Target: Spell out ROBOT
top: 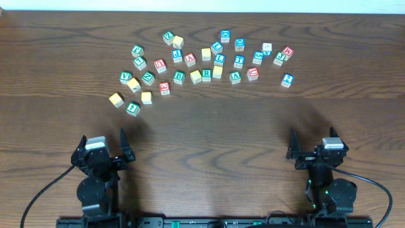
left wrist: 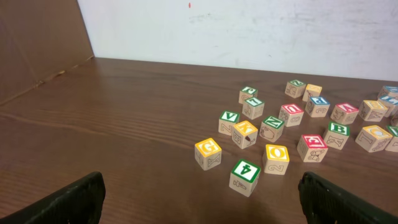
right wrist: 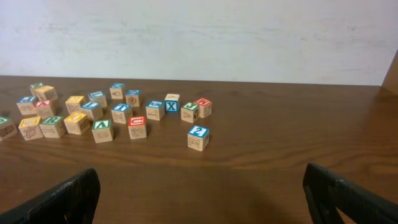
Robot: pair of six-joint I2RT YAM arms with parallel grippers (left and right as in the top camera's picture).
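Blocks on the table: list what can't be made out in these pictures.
- Overhead: letters on most blocks are too small to read surely.
- Left wrist: the far-right blocks are cut off by the frame edge.
- Right wrist: the leftmost block is cut by the left edge.
- Wrist views: fingers of the left claw and right claw run off the bottom edge.

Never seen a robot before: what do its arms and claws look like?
Both arms are black with round joints. The left gripper and right gripper each have two dark pointed fingers and a pale grey box. Black cables trail from the bases; green lights dot the right one.
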